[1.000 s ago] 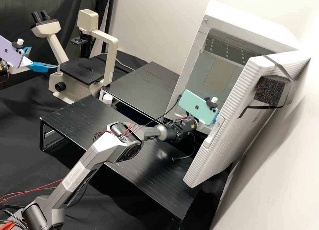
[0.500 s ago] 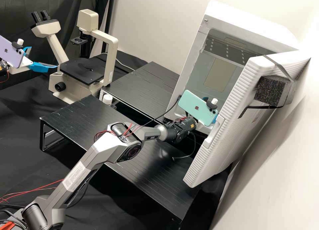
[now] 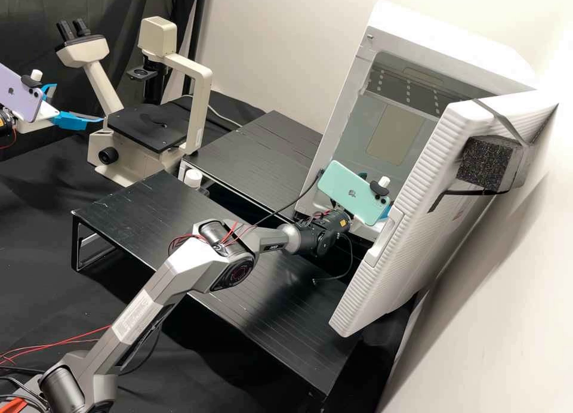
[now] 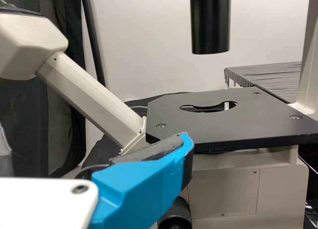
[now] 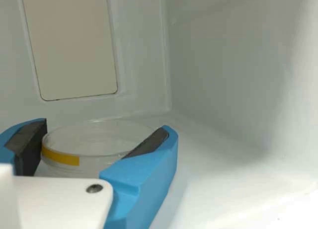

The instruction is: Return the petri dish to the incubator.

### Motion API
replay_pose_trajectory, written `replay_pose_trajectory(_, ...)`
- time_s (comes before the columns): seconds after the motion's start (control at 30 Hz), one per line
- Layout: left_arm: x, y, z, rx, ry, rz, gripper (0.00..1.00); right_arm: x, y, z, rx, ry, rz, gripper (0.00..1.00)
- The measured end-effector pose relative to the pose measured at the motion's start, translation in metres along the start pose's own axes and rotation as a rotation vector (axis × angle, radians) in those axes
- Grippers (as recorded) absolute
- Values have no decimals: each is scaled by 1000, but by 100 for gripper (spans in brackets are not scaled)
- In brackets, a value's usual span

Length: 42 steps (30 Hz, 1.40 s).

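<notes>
Right hand [image 3: 385,213] has shifted slightly, around the petri dish [image 5: 94,139] in the incubator [image 3: 447,50].

High view: microscope [image 3: 95,93] at 10 o'clock, cream, stage [image 3: 146,126] black. Tabletop [image 3: 42,240] plain black; near stand [image 3: 137,213] black, fine parallel lines. Incubator [image 3: 430,28] at 2 o'clock, white, pale grey interior, door [image 3: 412,240] ribbed white. Foam block [image 3: 484,163] near 3 o'clock, blackish, speckled. Phones: lilac [image 3: 21,93] at 10, mint green [image 3: 352,195] near 3. Left pincer [image 3: 79,103], right pincer [image 3: 387,213]: bright blue, dark grey pads [image 5: 150,143]. Petri dish [image 5: 99,138]: clear, yellow strip [image 5: 62,157].
</notes>
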Motion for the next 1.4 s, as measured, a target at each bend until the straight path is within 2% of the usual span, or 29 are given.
replay_pose_trajectory(0.1, 0, 0, 0, 0, 0, 0, 100, -1, -2, 1, -2, 5, -1, 100)
replay_pose_trajectory(0.53, 0, 0, 0, 0, 0, 0, 100, -6, -3, 2, -60, -3, -9, 100)
replay_pose_trajectory(0.73, 0, 0, 0, 0, 0, 0, 100, -19, -1, -3, -109, 11, -7, 100)
replay_pose_trajectory(0.9, 0, 0, 0, 0, 0, 0, 100, -40, 5, -7, -132, 24, 9, 100)
replay_pose_trajectory(1.07, 0, 0, 0, 0, 0, 0, 100, -73, 14, -10, -135, 50, 60, 100)
replay_pose_trajectory(1.23, 0, 0, 0, 0, 0, 0, 100, -113, 22, -17, -109, 113, 128, 100)
replay_pose_trajectory(1.3, 0, 0, 0, 0, 0, 0, 100, -130, 23, -21, -112, 136, 164, 100)
replay_pose_trajectory(1.37, 0, 0, 0, 0, 0, 0, 100, -149, 23, -22, -97, 167, 205, 100)
replay_pose_trajectory(1.4, 0, 0, 0, 0, 0, 0, 100, -159, 22, -22, -78, 181, 223, 100)
